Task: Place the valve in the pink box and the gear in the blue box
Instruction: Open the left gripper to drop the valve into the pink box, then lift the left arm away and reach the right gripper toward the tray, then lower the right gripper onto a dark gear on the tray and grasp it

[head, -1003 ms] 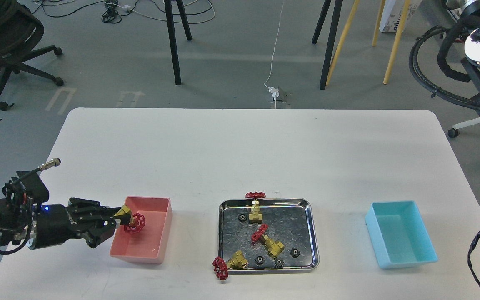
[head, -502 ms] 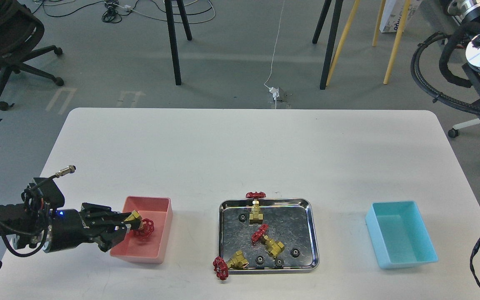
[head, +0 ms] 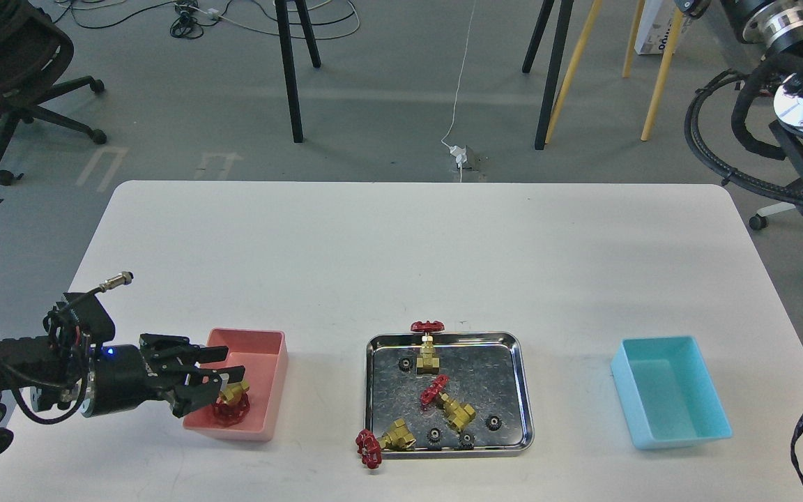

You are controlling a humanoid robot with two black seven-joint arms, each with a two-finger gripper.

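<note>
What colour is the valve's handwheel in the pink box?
Red handwheel, seen in the head view.

On the table (head: pixel 401 251), the tray (head: pixel 521 390) sits at lower centre holding valves and gears, the pink box (head: pixel 262 348) with one valve (head: pixel 231 404) lies lower left, the blue box (head: pixel 673 390) lower right.

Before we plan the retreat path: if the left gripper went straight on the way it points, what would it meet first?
Probably the valve lying in the pink box: the left gripper, open, points right over it, though height is unclear.
</note>
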